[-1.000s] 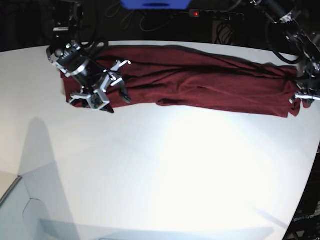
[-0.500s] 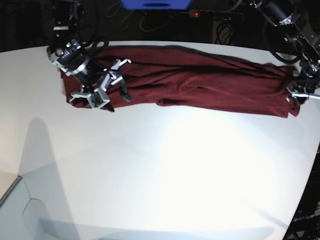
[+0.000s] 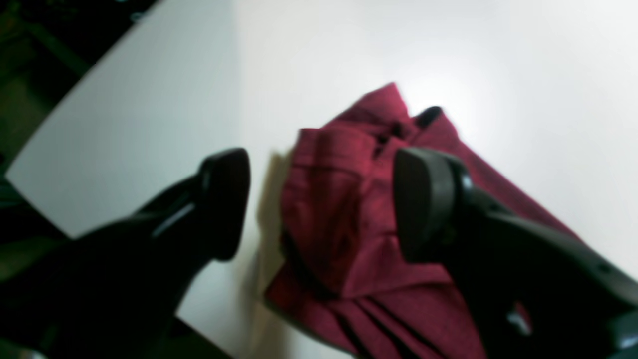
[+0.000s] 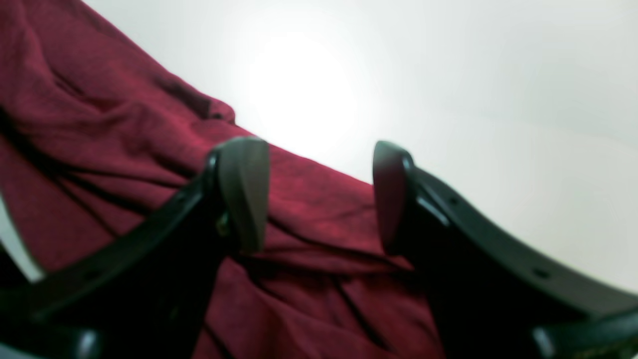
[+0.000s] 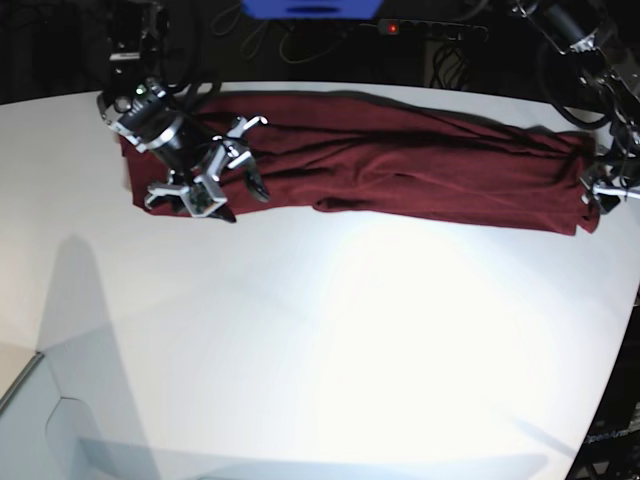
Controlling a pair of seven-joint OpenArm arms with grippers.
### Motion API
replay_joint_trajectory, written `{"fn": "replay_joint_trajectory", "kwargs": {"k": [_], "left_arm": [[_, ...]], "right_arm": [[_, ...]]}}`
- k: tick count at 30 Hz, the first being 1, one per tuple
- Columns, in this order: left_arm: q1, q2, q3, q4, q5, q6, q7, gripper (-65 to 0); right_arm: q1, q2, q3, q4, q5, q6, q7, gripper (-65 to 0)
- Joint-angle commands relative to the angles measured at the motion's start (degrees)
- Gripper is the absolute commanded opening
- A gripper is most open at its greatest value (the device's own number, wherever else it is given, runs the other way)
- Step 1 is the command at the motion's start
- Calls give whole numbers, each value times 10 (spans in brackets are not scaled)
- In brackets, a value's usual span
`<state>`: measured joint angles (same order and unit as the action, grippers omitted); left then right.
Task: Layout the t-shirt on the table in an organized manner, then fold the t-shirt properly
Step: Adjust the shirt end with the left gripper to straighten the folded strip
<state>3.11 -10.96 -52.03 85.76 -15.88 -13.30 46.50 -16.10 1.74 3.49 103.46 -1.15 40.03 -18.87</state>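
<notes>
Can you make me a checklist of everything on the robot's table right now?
Surface: white table, bare in front of the cloth.
Job's things: maroon t-shirt lies stretched in a long wrinkly band across the far side, not folded yet.
Clutter: nothing seen.
Grippers: left pincer open, over the bunched shirt end near the table edge, holding nothing; right pincer open, above the shirt's other end, holding nothing.
Cables: dark cables hang behind the table.
Surroundings: dark background, a blue object and a small red light at the back.

The white table (image 5: 320, 340) carries the t-shirt (image 5: 400, 165) (stretched long).
</notes>
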Motion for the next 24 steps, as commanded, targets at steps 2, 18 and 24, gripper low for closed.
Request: {"fn": "replay_joint_trajectory", "kwargs": {"k": [2, 18, 24], "left_arm": [[-5, -22, -3, 11, 0, -1, -15, -169], [-3, -71, 27, -54, 0, -202, -17, -133], [-6, -84, 37, -117, 0, -203, -67, -133]], "right_arm": [[3, 2, -2, 8, 11, 0, 14, -314], [7, 1, -2, 8, 11, 0, 14, -314], [5, 1, -2, 8, 11, 0, 14, -314]]}}
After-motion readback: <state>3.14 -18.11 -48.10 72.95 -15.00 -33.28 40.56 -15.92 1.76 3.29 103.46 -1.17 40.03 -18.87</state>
